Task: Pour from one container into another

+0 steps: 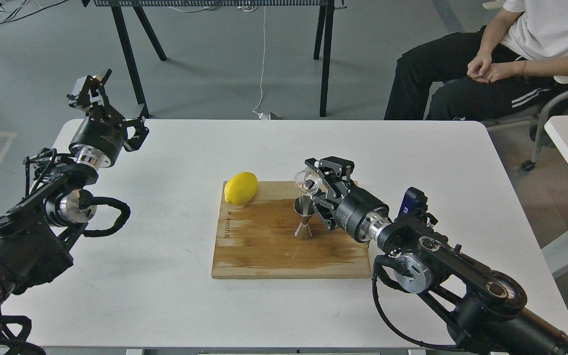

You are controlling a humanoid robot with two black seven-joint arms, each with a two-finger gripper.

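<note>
The steel hourglass jigger (304, 217) stands upright in the middle of the wooden cutting board (264, 251). My right gripper (316, 185) is shut on the small clear glass cup (307, 180), which is tipped toward the left just above the jigger's mouth. My left gripper (111, 106) is open at the table's far left corner, raised and holding nothing.
A yellow lemon (240, 188) lies on the board's back left corner. The white table (156, 276) holds the board. A seated person (501, 54) is behind the table's right side, and black stand legs (131, 54) rise behind the left.
</note>
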